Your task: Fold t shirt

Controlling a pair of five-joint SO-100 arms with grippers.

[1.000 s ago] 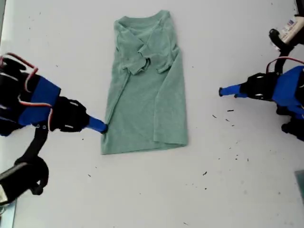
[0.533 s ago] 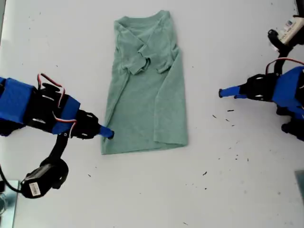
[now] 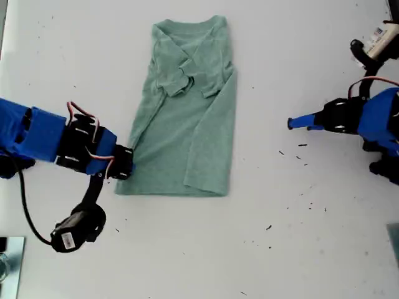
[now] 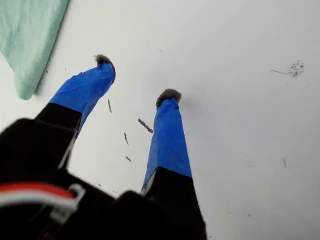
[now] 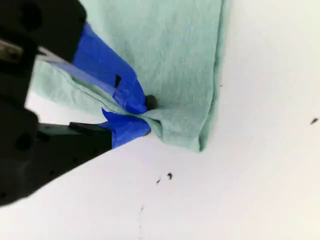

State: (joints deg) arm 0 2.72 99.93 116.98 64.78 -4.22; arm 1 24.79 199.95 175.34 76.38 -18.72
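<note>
T shirt [image 3: 187, 118]: pale green, lying flat on the white bench [image 3: 299, 249], its sides folded in, the body still broad; collar end toward the top of the exterior view, hem end toward the bottom, both short sleeves tucked inward near the collar.

My second tool [image 5: 145, 116]: closed on the t shirt; the blue-taped fingers [image 5: 112, 75] pinch a bunched ridge of cloth at the hem corner that lies on the exterior view's left. In the exterior view this tool [image 3: 128, 163] sits at the cloth's edge, its arm reaching in from that view's left.

My first tool [image 4: 135, 77]: wide open and holding nothing, its two blue fingers spread above bare bench. A rounded corner of the t shirt [image 4: 30, 45] lies beside one finger, apart from it. In the exterior view this tool [image 3: 292, 123] is well apart from the cloth, on that view's right.

Bench surface: white, scattered with small dark specks [image 3: 302, 146].
</note>
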